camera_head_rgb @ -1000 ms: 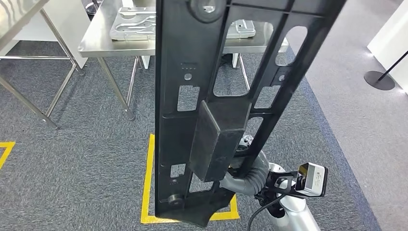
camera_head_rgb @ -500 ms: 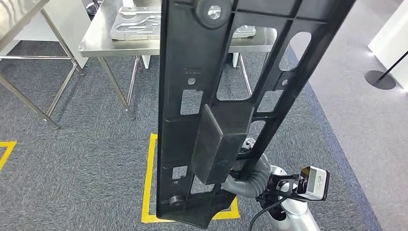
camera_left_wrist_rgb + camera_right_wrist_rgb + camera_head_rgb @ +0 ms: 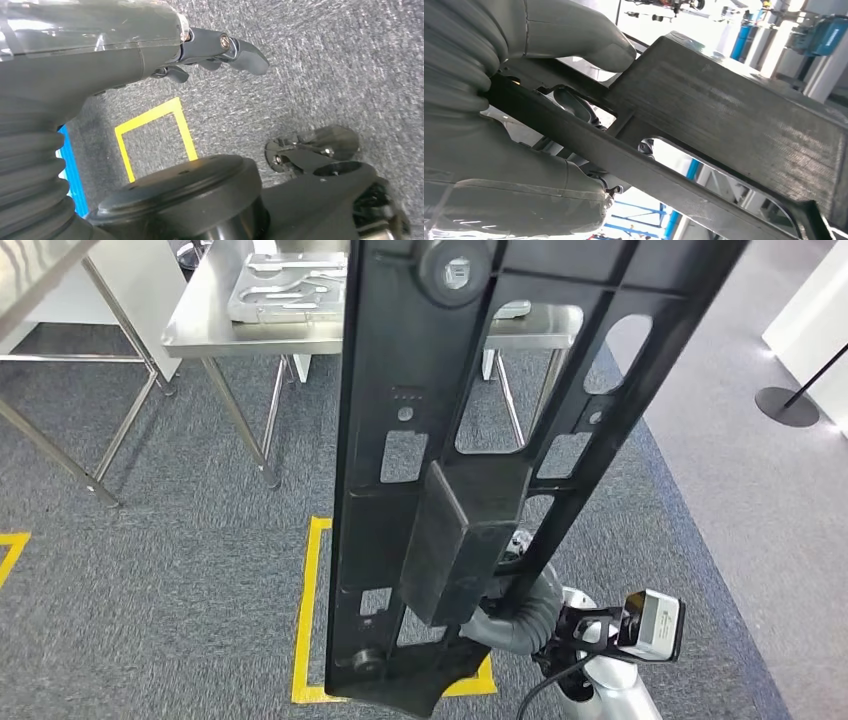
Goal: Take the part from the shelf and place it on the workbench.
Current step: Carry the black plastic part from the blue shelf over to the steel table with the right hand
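Observation:
The part [image 3: 440, 490] is a long black plastic frame with cut-outs and a box-shaped block at its middle. It stands nearly upright close in front of me in the head view. My right hand [image 3: 515, 615] grips it from behind near its lower end, mostly hidden by it. In the right wrist view, the right hand [image 3: 524, 150] clamps a bar of the part [image 3: 734, 110], thumb on top. The steel workbench [image 3: 250, 335] stands ahead across the carpet. My left hand [image 3: 100, 65] hangs over the carpet, fingers [image 3: 245, 50] apart, holding nothing.
Silver metal trays [image 3: 285, 285] lie on the workbench. Another steel table [image 3: 30, 270] stands at the far left. A yellow taped square [image 3: 305, 620] marks the carpet below the part. A black stanchion base [image 3: 788, 405] stands on the smooth grey floor at right.
The top of the part has drifted slightly to the right in the head view, and my right wrist has hardly moved. The workbench and floor marks have hardly shifted.

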{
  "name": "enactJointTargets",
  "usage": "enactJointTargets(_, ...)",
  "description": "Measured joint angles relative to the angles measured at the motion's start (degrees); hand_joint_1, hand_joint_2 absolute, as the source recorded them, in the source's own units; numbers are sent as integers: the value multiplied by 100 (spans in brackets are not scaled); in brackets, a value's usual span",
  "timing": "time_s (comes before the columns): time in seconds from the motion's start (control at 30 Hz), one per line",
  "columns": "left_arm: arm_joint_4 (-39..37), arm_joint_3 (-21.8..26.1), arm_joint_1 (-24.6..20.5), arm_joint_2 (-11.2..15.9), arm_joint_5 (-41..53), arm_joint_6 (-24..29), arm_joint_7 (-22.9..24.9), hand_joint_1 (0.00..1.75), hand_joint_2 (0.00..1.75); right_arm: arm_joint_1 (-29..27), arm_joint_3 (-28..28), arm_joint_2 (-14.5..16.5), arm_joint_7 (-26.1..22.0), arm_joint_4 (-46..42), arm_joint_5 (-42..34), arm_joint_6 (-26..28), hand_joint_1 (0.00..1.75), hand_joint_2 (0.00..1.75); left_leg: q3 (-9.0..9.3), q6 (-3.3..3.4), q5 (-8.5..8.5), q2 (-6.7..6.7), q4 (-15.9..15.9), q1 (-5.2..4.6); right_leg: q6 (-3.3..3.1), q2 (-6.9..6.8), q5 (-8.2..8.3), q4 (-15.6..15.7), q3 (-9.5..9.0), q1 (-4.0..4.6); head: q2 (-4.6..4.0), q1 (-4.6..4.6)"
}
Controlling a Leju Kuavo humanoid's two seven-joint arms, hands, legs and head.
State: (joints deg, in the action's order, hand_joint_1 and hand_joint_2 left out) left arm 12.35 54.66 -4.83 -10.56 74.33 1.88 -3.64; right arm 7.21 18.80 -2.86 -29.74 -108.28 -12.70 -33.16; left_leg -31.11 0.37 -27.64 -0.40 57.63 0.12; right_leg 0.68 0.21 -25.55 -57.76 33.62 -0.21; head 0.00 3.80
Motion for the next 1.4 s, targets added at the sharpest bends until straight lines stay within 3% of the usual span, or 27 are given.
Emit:
enactJointTargets(0.07, 0, -8, 6, -7, 40, -2, -3, 0, 175, -63, -37, 0, -20, -51, 40, 37, 171, 175, -3, 69, 34, -2, -26, 15, 68, -4, -51, -70, 33, -14, 0, 0)
enactJointTargets(0.1, 0, -11, 3, -10, 55, -2, -4, 0, 175, -82, -57, 0, -31, -79, 52, 44, 171, 175, 1, 102, 49, 3, -43, 23, 100, -4, -153, -225, 104, -22, 0, -1)
enactJointTargets(0.2, 0, -15, -1, -13, 67, -1, 3, 0, 175, -113, -105, -1, -44, -115, 58, 41, 171, 175, -4, 148, 56, 26, -50, 16, 170, -6, -645, -1253, 603, -45, 0, -2)
enactJointTargets(0.23, 0, -14, 0, -13, 62, -3, 7, 0, 175, -121, -113, -1, -43, -114, 58, 38, 171, 175, -4, 151, 53, 30, -49, 11, 181, -7, -716, -1529, 742, -51, 0, -2)
enactJointTargets(0.27, 0, -14, 0, -13, 56, -8, 11, 0, 175, -125, -116, -2, -41, -113, 58, 33, 171, 175, -2, 153, 50, 29, -47, 7, 183, -8, -683, -1614, 790, -54, 0, -2)
enactJointTargets(0.3, 0, -14, -1, -13, 47, -13, 13, 0, 175, -123, -117, -2, -40, -111, 58, 27, 171, 175, 6, 151, 45, 25, -46, 6, 175, -9, -541, -1452, 716, -55, 0, -2)
enactJointTargets(0.37, 0, -13, -1, -16, 32, -25, 15, 0, 175, -105, -118, -1, -40, -111, 55, 16, 171, 175, 30, 132, 26, 13, -43, 0, 131, -12, -164, -672, 329, -49, 0, -2)
enactJointTargets(0.43, 0, -13, -1, -18, 22, -31, 15, 0, 175, -79, -117, 0, -39, -111, 47, 11, 171, 175, 32, 91, 2, 7, -31, -21, 69, -15, 7, -99, 56, -24, 0, -1)
enactJointTargets(0.5, 0, -10, -2, -17, 14, -33, 15, 0, 175, -54, -116, 0, -34, -102, 29, 9, 171, 175, 26, 36, -14, 6, -32, -27, 9, -12, -5, -9, 31, 1, 0, -1)
enactJointTargets(0.6, 0, -9, -11, -9, 9, -30, 14, 0, 175, 0, -117, 0, -27, -76, -6, -8, 171, 175, -24, -51, -157, 7, 148, -21, -87, -19, -1, 54, -28, -46, 0, 1)
enactJointTargets(0.7, 0, -4, -32, 5, -6, -20, -5, 0, 175, 71, -118, 0, -26, -35, -48, -51, 171, 175, -523, -119, -634, 6, 1179, -1, -142, -35, -18, 77, -70, -55, 0, 1)
enactJointTargets(0.73, 0, -3, -50, 11, -7, -19, -14, 0, 175, 82, -118, 0, -23, -15, -59, -61, 171, 175, -692, -133, -718, 7, 1492, 3, -145, -37, -25, 76, -76, -53, 0, 1)
enactJointTargets(0.77, 0, -2, -67, 15, -3, -22, -20, 0, 175, 93, -118, 0, -19, 6, -67, -67, 171, 175, -778, -140, -695, 8, 1626, 6, -145, -37, -33, 74, -84, -52, 0, 1)
enactJointTargets(0.8, 0, -2, -80, 17, 4, -26, -19, 0, 175, 109, -118, 0, -13, 26, -74, -71, 171, 175, -750, -141, -557, 10, 1526, 10, -140, -32, -45, 72, -100, -53, 0, 1)
enactJointTargets(0.87, 0, -3, -79, 18, 23, -33, -5, 0, 175, 150, -118, 0, -3, 55, -90, -73, 171, 175, -443, -122, -111, 15, 803, 23, -112, -12, -79, 67, -147, -53, 0, 1)
enactJointTargets(0.93, 0, -5, -72, 16, 43, -44, 6, 0, 175, 194, -122, -1, 0, 70, -105, -74, 171, 175, -182, -74, 115, 14, 181, 20, -60, 5, -105, 43, -149, -29, 0, 1)
enactJointTargets(1.03, 0, -7, -75, 15, 55, -52, 10, 0, 175, 269, -131, -3, 12, 103, -144, -72, 171, 175, -148, 40, 97, -6, 33, 7, 42, 11, -108, 33, -106, -13, 0, 1)
enactJointTargets(1.1, 0, -8, -78, 13, 54, -52, 13, 0, 175, 344, -133, -4, 22, 130, -182, -68, 171, 175, -122, 104, 107, -8, -4, 19, 109, 5, -195, -99, -59, -27, 0, -1)
enactJointTargets(1.13, 0, -8, -79, 11, 47, -51, 14, 0, 175, 387, -134, -5, 27, 143, -199, -68, 171, 175, -105, 131, 109, -3, -20, 26, 138, 4, -314, -326, 49, -36, 0, -1)
enactJointTargets(1.2, 0, -7, -77, 11, 26, -50, 15, 0, 175, 451, -135, -6, 38, 183, -232, -75, 171, 175, -92, 170, 93, 7, -22, 17, 176, -1, -637, -1105, 462, -48, 0, 0)
enactJointTargets(1.23, 0, -7, -73, 11, 15, -49, 15, 0, 175, 467, -135, -7, 43, 209, -248, -79, 171, 175, -88, 182, 83, 8, -20, 10, 185, -3, -743, -1476, 681, -51, 0, 0)
enactJointTargets(1.27, 0, -7, -69, 11, 9, -46, 14, 0, 175, 479, -135, -7, 48, 240, -262, -82, 171, 175, -78, 190, 71, 5, -19, 3, 184, -4, -746, -1679, 822, -53, 0, 1)
enactJointTargets(1.3, 0, -7, -65, 11, 5, -43, 14, 0, 175, 497, -135, -8, 52, 269, -272, -85, 171, 175, -59, 193, 57, -2, -19, -5, 171, -4, -629, -1643, 845, -51, 0, 1)
enactJointTargets(1.33, 0, -7, -63, 11, 4, -39, 13, 0, 175, 521, -134, -8, 55, 296, -281, -88, 171, 175, -29, 191, 39, -9, -18, -13, 146, -5, -420, -1384, 752, -46, 0, 1)
enactJointTargets(1.4, -1, -7, -63, 7, -2, -34, 12, 0, 175, 591, -133, -9, 56, 341, -300, -91, 171, 175, 31, 170, -10, -19, -15, -37, 61, -9, 4, -558, 389, -13, 0, -1)
